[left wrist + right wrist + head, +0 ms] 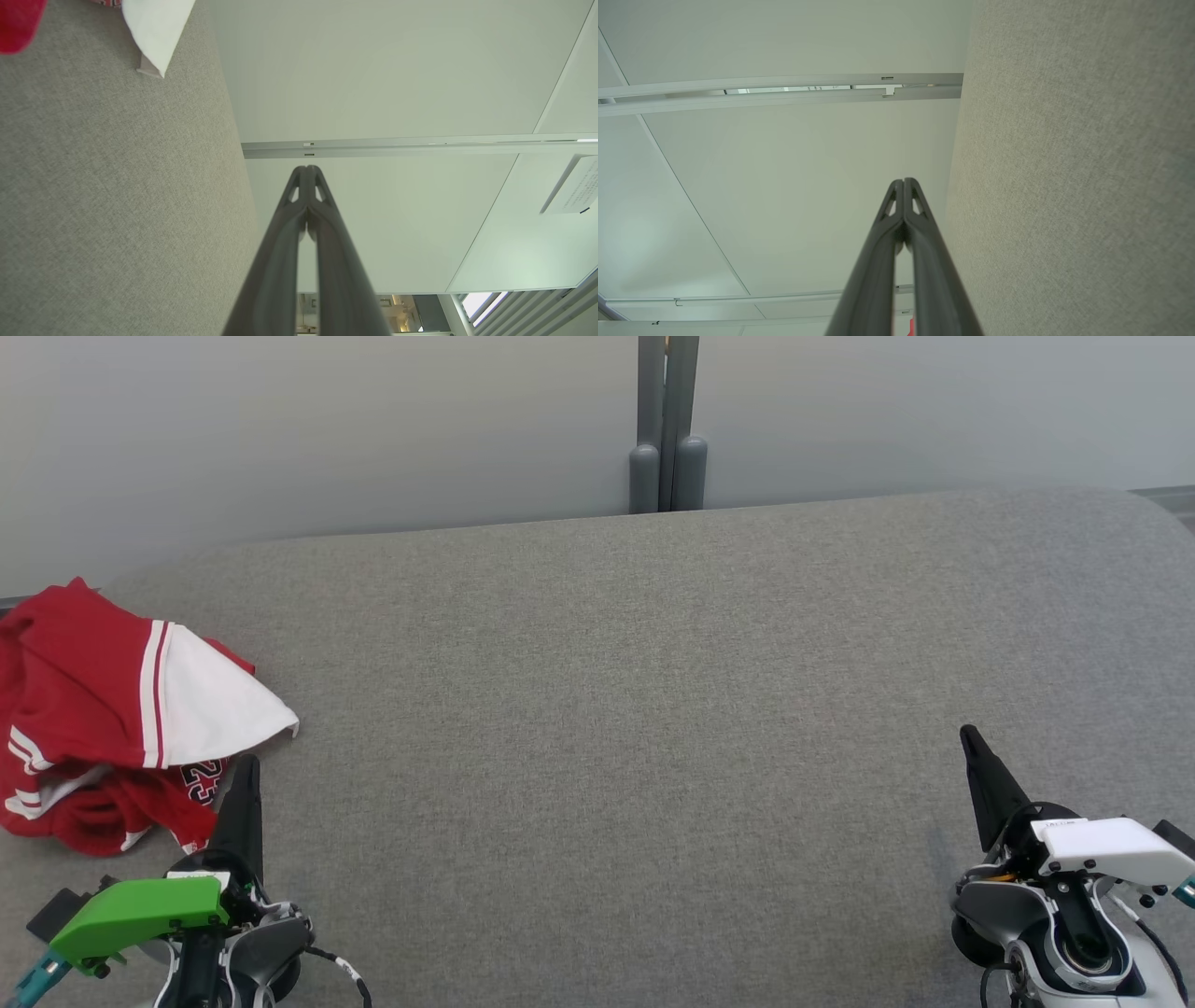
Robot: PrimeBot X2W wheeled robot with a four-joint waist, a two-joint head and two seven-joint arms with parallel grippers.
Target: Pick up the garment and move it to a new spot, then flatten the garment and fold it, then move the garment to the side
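Observation:
The garment (103, 709), a red jersey with a white sleeve and striped trim, lies crumpled at the far left of the grey surface (653, 709). Part of its black number print shows near the bottom of the heap. My left gripper (248, 763) stands just right of the heap's lower edge, fingers together and holding nothing. In the left wrist view the white sleeve of the garment (156, 28) lies at the upper left, apart from the left gripper (307, 168). My right gripper (967, 732) is shut and empty at the lower right, and shows shut as well in the right wrist view (904, 180).
The grey fabric surface reaches from the garment to the right gripper with nothing on it. Behind its far edge stands a pale wall with a grey post (667, 429). The wrist views show pale wall panels with metal rails (420, 144).

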